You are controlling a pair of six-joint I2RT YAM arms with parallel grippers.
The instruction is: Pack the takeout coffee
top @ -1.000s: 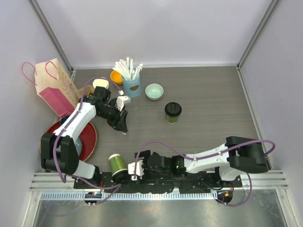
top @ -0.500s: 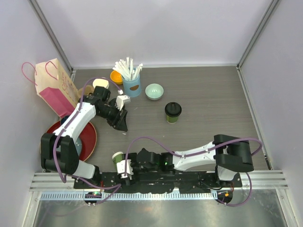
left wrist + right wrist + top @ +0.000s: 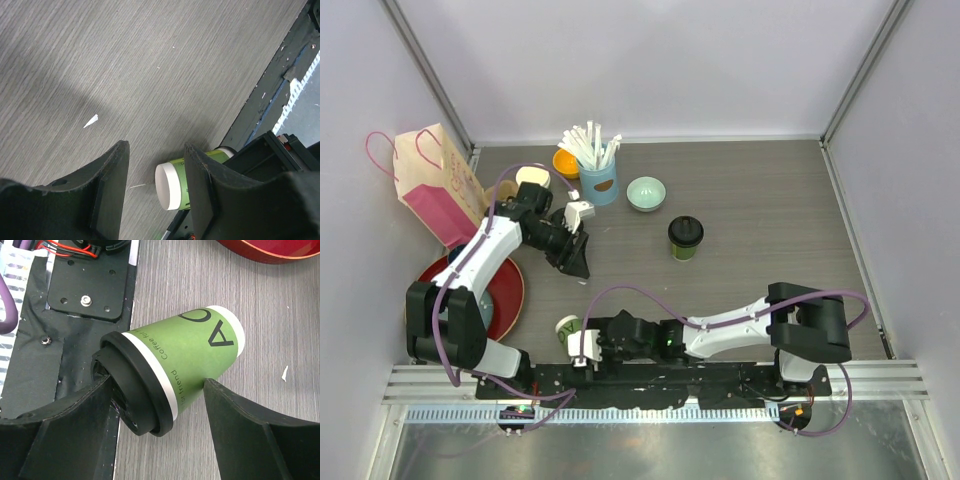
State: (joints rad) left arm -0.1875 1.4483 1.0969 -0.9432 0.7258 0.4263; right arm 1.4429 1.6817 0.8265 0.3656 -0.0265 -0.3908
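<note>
One takeout coffee cup, green with a black lid, lies on its side at the table's front edge. My right gripper straddles it, open. One finger is by the lid and the other fingertip is at the cup's wall. A second lidded cup stands upright mid-table. My left gripper hangs open above the table left of centre, holding nothing. In the left wrist view the lying cup's white base shows far below the left gripper.
A pink and tan paper bag stands at the far left. A red plate lies in front of it. A blue cup of white straws, a pale green bowl and an orange object sit at the back. The black base rail borders the lying cup.
My right gripper slid left along the front edge onto the lying cup and its jaws narrowed. The cup shifted slightly. The left arm stayed still.
</note>
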